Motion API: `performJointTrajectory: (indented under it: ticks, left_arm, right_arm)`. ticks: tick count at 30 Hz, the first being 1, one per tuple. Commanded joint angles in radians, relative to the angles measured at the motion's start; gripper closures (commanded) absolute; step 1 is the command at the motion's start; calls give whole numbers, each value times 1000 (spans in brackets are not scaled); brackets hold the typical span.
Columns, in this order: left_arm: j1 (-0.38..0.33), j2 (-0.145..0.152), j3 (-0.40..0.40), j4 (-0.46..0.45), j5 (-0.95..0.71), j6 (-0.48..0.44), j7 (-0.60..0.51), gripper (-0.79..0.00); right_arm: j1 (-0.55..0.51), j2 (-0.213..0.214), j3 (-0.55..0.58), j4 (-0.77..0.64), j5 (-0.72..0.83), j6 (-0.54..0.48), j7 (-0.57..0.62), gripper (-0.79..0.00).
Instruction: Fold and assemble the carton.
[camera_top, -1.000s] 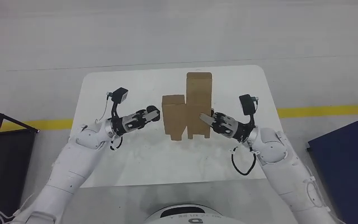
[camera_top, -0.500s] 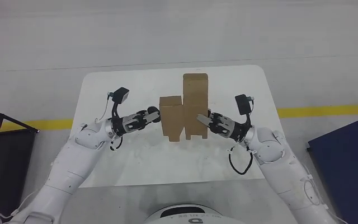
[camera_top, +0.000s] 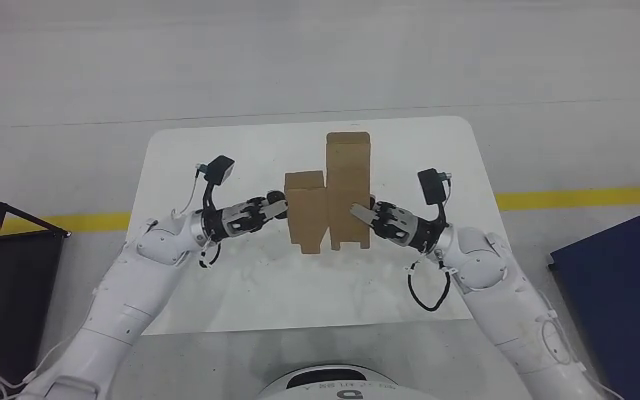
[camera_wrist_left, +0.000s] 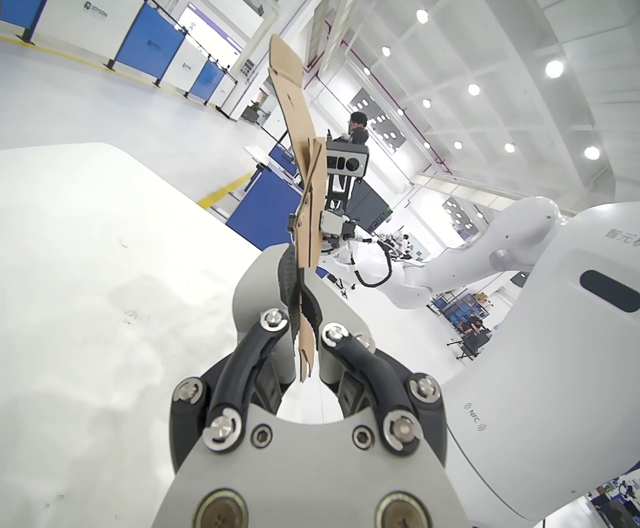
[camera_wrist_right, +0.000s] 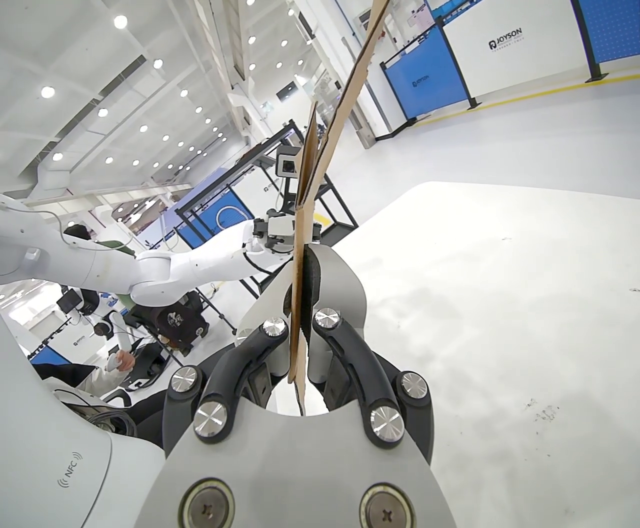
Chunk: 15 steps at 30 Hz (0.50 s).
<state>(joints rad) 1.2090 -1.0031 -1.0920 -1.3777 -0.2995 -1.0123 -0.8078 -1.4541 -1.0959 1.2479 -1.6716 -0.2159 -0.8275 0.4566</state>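
Gripping carton (camera_top: 330, 190): left claw (camera_top: 280, 205), right claw (camera_top: 358, 213) (opposite edges).

Left pincer (camera_top: 279, 206) and right pincer (camera_top: 360, 213) clamped, facing inward.

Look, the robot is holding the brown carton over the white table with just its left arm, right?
Not quite: both arms hold it. The left end effector is shut on one edge of the brown carton, and the right end effector is shut on the opposite edge, over the white table. The two wrist views show each grip.
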Motion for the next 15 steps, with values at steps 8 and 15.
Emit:
performJointTrajectory:
  ticks: [8,15]
  left_arm:
    - [-6,-5,3,-5,5,0,0,0]
    - [-10,-10,1,-5,5,0,0,0]
  right_arm:
    - [9,2,-17,3,16,-4,16,0]
    - [17,4,-32,7,22,-5,35,0]
